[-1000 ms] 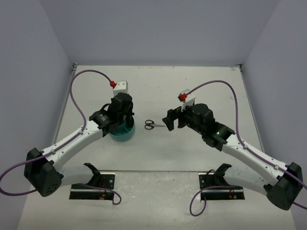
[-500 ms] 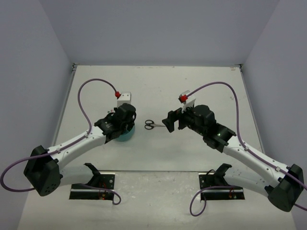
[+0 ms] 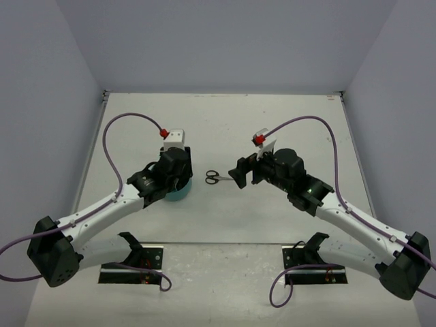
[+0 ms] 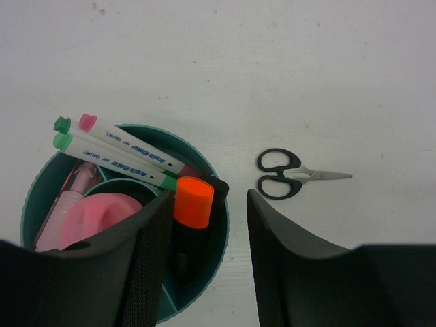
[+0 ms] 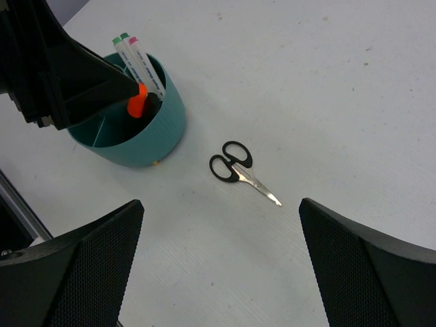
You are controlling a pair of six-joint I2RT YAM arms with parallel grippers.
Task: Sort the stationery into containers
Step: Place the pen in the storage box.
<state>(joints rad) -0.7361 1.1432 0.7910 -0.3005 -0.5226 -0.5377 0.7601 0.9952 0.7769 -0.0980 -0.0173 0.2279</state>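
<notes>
The right gripper [image 5: 221,204] is hovering with its jaws spread wide and gripping nothing, on the far side of the scissors [image 5: 238,170] from the teal organizer [image 5: 143,136]. The scissors are lying flat on the table [image 3: 272,122], just to the organizer's right and apart from it. Their long axis is running straight away from the organizer, black handles toward it and blades pointing at the right gripper. That is making the right arm look the nearer one for the pick.

The left gripper [image 4: 208,204] is hanging over the organizer's right rim, jaws apart and clamping nothing. The orange-capped highlighter [image 4: 194,202] is standing in the organizer between its jaws. Three white pens [image 4: 126,155] are leaning across the organizer's rim, and a pink tube [image 4: 102,214] is sitting inside.
</notes>
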